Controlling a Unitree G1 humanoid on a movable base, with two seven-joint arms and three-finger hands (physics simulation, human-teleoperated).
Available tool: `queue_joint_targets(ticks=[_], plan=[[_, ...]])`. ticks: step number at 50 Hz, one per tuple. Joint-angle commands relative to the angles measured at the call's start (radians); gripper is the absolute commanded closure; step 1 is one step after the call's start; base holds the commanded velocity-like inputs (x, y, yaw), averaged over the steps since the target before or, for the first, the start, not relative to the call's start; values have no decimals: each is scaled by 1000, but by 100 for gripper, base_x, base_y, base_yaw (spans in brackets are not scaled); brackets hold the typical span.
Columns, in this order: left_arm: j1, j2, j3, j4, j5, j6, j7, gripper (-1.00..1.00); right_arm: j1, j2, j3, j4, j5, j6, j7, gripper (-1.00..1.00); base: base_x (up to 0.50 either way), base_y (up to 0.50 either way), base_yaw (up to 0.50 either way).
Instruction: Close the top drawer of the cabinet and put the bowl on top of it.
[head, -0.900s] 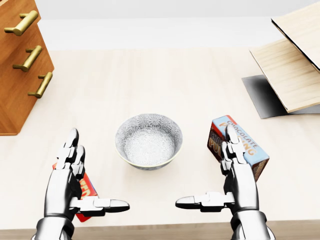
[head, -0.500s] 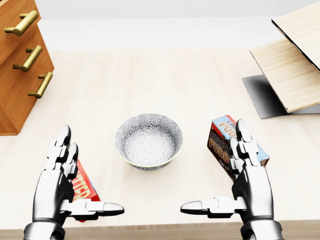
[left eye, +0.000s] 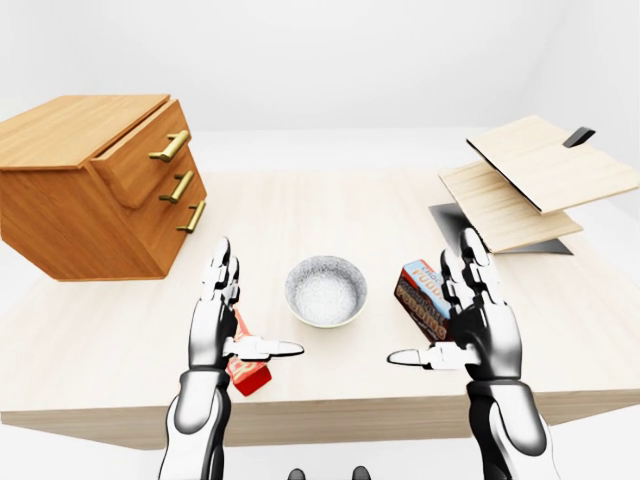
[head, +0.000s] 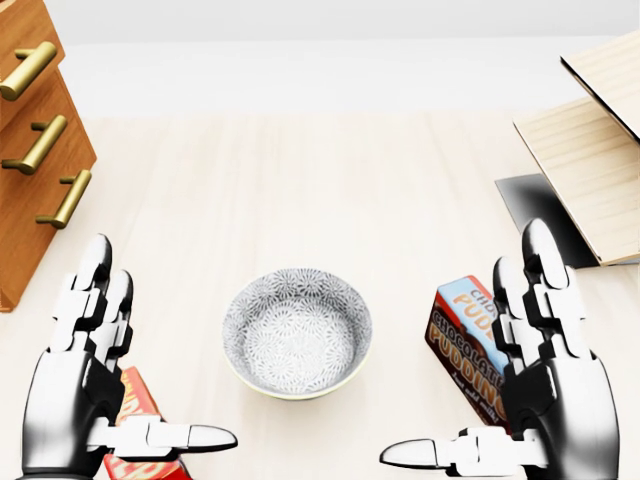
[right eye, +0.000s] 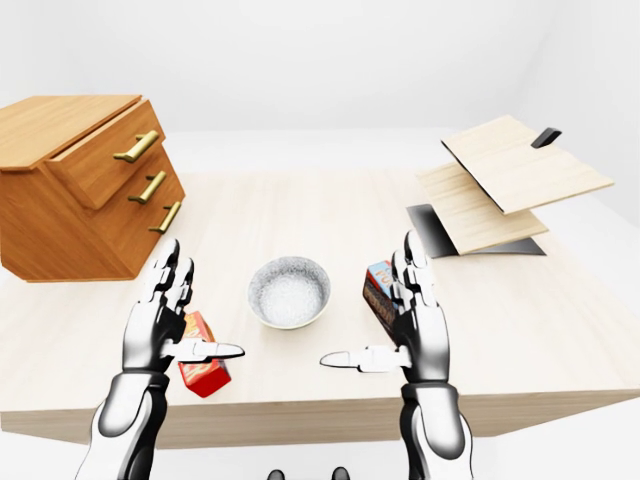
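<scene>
A patterned grey bowl (head: 297, 332) stands upright on the pale wooden table (head: 300, 190), in the lower middle of the head view. At the left sits the wooden cabinet (left eye: 95, 185) with three brass handles; its top drawer (left eye: 145, 155) juts out a little past the two below. My left hand (head: 150, 360) is open to the left of the bowl, palm inward, and does not touch it. On the bowl's right my right hand (head: 465, 350) is also open and holds nothing.
A red box (head: 130, 405) lies partly hidden under my left hand. Just behind my right hand stands a chocolate pudding box (head: 462, 335). Stacked wooden boards (left eye: 530, 180) rest on a dark stand (left eye: 452, 215) at the right. The table's near edge (left eye: 330, 415) runs below my hands.
</scene>
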Motion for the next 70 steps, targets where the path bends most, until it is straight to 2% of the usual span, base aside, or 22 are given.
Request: queue_joint_targets(ticks=[1,18,42,47,61,70], plan=[[9,-2,-10,-6,10,0,-2,-100,29,3,2,-48,8,0,9,-100,34,0,0],[19,0,-16,-36,5,0,-6,-100,26,6,4,-35,-1,0,-13,-100,34,0,0],[21,1,-17,-29,5,0,-11,-100,38,4,1,-30,0,0,-3,-100,0,0,0],[20,1,-18,-27,6,0,-11,-100,38,4,1,-27,-3,-11,-3,-100,0,0,0],[24,1,-23,-27,9,0,-12,-100,42,3,11,-17,-17,-28,-10,-100,0,31,0],[25,1,-26,-27,10,0,-12,-100,40,1,12,-14,-13,-27,-7,-100,0,32,0]])
